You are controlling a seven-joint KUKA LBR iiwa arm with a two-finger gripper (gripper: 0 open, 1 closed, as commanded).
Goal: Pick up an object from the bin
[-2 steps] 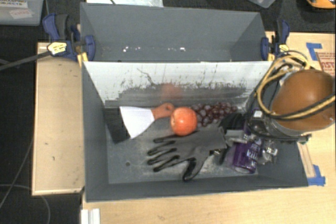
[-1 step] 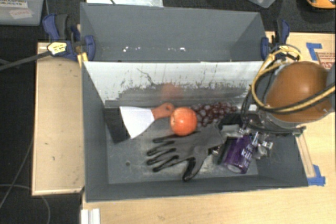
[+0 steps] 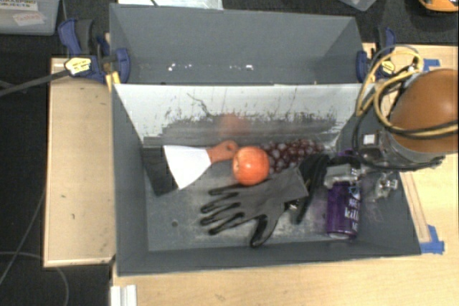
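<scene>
Pincer (image 3: 353,181) low at the right end of the bin (image 3: 215,36), just above a purple can (image 3: 343,211), its spread impossible to tell.

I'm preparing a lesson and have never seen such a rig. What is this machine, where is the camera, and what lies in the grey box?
One camera looks down from above, slightly sideways. On the right is a robot arm with cables; its claw hangs over a purple can at the right end of the grey metal bin. The bin also holds a black glove, a round orange-red fruit, dark grapes and a white-bladed scraper. Whether the claw grips anything, I cannot tell.
</scene>
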